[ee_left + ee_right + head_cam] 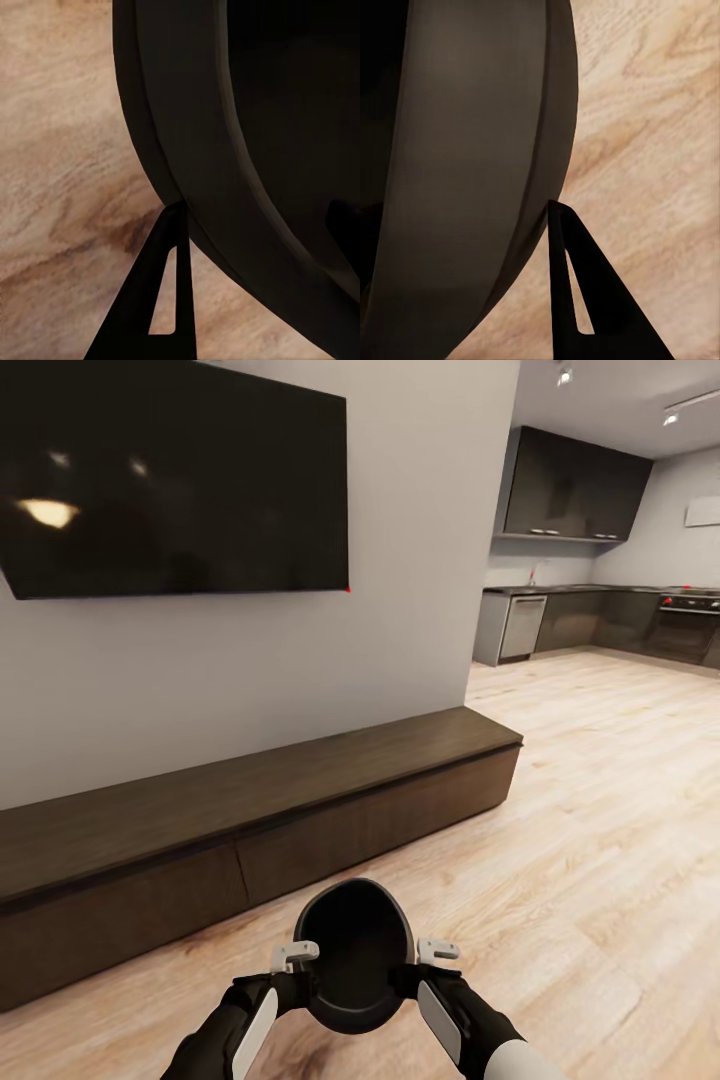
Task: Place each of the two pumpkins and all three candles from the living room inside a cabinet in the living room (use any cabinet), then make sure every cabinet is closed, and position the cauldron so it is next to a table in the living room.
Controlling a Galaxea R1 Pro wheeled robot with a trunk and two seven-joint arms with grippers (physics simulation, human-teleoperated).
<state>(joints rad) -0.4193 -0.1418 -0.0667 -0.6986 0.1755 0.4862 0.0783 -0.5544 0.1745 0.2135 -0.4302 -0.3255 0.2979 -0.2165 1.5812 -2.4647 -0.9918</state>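
I hold the black cauldron [353, 950] low in front of me, above the wood floor, with both grippers on its rim. My left gripper [300, 972] is shut on the cauldron's left wall, one finger [161, 300] outside the wall [247, 150]. On the opposite wall [472, 165] my right gripper [408, 972] is shut too, its outer finger [566, 300] against the side. The long, low dark brown cabinet [250, 815] runs along the wall ahead, its drawer fronts flush and closed. Pumpkins, candles and the table are out of view.
A large black TV [175, 475] hangs on the wall above the cabinet. Light wood floor [600, 810] stretches to the right toward a kitchen with dark grey cabinets [575, 490] and an oven [685, 625].
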